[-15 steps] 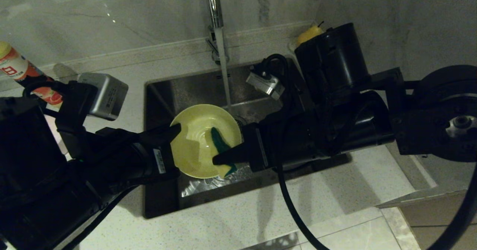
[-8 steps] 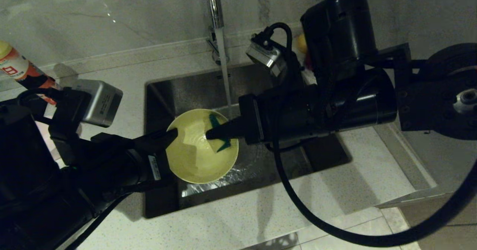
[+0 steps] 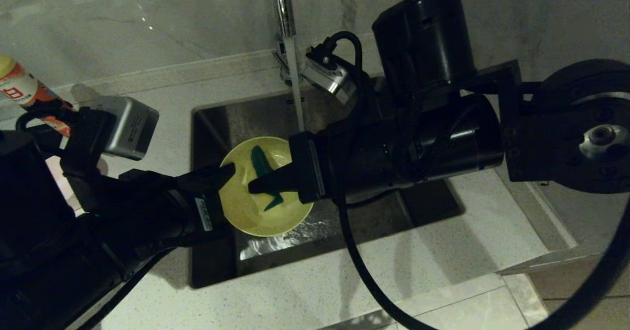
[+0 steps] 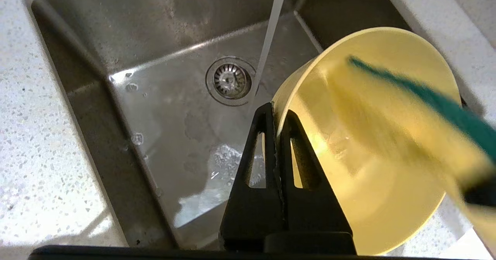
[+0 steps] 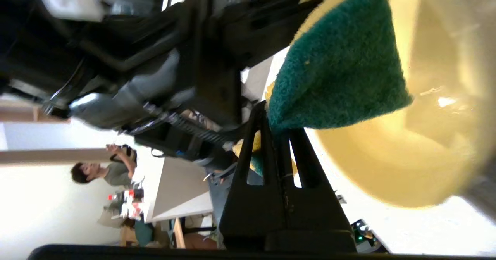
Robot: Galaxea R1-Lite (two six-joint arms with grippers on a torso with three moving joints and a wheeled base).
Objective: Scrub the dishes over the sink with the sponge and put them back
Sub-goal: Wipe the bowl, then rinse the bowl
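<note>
A yellow bowl [image 3: 256,212] is held tilted above the steel sink [image 3: 344,226], its inside facing right. My left gripper [image 3: 227,171] is shut on the bowl's left rim [image 4: 277,109], one finger inside and one outside. The sponge [image 3: 261,165], with its green face showing, lies against the bowl's inner wall. My right gripper [image 3: 253,187] is shut on the sponge [image 5: 337,78] and reaches in from the right. In the left wrist view the sponge [image 4: 422,93] is a blurred green streak across the bowl [image 4: 368,163]. A pink dish is partly in view at far left, behind my left arm.
Water runs from the chrome tap [image 3: 283,10] down into the sink beside the drain strainer [image 4: 231,80]. A red-labelled bottle [image 3: 22,94] stands on the speckled counter [image 3: 344,290] at far left. A marble wall rises behind the sink.
My right gripper has carried the sponge from the bowl's lower right rim up and leftwards across its inside. The bowl and left gripper have barely shifted.
</note>
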